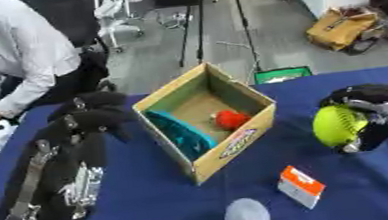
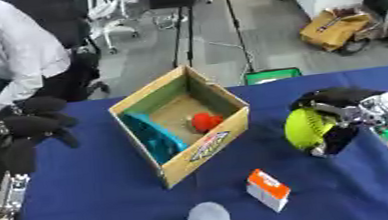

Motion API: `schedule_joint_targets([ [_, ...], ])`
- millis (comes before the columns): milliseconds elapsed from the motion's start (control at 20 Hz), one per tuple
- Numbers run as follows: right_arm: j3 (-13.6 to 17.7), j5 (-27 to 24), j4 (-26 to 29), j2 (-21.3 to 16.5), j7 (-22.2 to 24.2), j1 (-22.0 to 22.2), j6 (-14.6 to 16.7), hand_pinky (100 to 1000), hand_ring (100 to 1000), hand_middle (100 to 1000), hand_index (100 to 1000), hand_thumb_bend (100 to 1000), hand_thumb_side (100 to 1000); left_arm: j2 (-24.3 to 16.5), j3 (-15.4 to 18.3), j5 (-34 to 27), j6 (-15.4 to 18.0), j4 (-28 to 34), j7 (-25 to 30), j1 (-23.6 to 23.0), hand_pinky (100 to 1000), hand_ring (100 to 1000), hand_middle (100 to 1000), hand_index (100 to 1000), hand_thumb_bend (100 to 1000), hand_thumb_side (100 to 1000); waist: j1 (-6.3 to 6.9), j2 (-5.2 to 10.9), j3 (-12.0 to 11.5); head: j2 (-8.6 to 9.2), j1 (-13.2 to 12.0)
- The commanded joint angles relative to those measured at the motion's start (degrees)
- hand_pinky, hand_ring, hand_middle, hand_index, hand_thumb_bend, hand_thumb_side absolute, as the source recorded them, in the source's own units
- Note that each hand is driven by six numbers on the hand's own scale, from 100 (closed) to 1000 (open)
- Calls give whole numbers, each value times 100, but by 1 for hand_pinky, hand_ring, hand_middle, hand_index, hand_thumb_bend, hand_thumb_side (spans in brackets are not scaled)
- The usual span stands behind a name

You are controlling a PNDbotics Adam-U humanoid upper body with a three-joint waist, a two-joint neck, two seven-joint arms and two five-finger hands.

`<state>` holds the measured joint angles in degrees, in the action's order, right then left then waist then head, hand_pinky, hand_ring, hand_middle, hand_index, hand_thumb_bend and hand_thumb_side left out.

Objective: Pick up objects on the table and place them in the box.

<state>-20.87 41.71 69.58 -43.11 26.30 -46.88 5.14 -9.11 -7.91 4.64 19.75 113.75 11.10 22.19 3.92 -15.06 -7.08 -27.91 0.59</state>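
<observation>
- The cardboard box (image 1: 206,126) stands open near the middle of the blue-covered bench (image 1: 153,201), turned so one corner points toward the near edge. A printed label with red and blue marks runs along its near right wall; the lettering cannot be read.
- Inside the box a teal object (image 1: 180,133) leans along the left wall, and a small red object (image 1: 230,120) lies on the floor toward the right wall.
- The right hand (image 2: 343,119), black with silver parts, is over the right side of the bench with its fingers curled round a yellow-green ball (image 2: 309,127); the ball is held off to the right of the box, apart from it.
- A small white packet with an orange top (image 1: 301,186) lies on the bench toward the near edge, right of the box's near corner; any print on it is illegible.
- A grey rounded object (image 1: 246,217) sits at the near edge, partly cut off.
- The left hand (image 1: 89,118) is over the left side of the bench, its black fingers bent and holding nothing.
</observation>
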Motion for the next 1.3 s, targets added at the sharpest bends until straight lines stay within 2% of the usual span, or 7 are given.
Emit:
schedule_joint_targets([
  [50,72,-109,180,-238,-38,-157,-36,433,408,443,539,183,232,-59,11,1,-9,85,-1,65,526,700,751,721,100,532,-36,103,6,47,-7],
  [700,81,-354,474,-344,-26,-312,-220,429,389,418,519,152,245,-60,1,-11,-20,85,12,50,524,699,751,721,100,533,-57,159,32,55,14],
  [1300,9,-630,816,-376,44,-765,-353,420,377,402,504,145,283,-61,-21,-41,-61,85,40,-6,522,699,750,721,100,538,-181,300,20,94,196],
])
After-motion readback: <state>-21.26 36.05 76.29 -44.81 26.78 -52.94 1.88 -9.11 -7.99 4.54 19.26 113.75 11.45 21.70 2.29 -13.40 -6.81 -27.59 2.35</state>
